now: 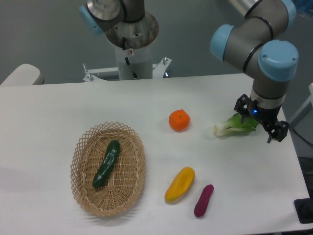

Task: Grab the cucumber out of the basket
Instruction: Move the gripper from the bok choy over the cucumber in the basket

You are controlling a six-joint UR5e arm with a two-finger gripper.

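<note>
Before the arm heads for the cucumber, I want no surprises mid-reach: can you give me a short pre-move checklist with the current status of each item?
1. Cucumber lies inside the wicker basket, uncovered: ok.
2. Nothing else in the basket crowds it: ok.
3. Pincer is near the cucumber: not ok, it hangs far off by the bok choy.
4. Pincer empty and open: ok, the bok choy lies on the table below it.
5. Objects between pincer and basket, the orange and yellow pepper, lie low on the table: ok.
</note>
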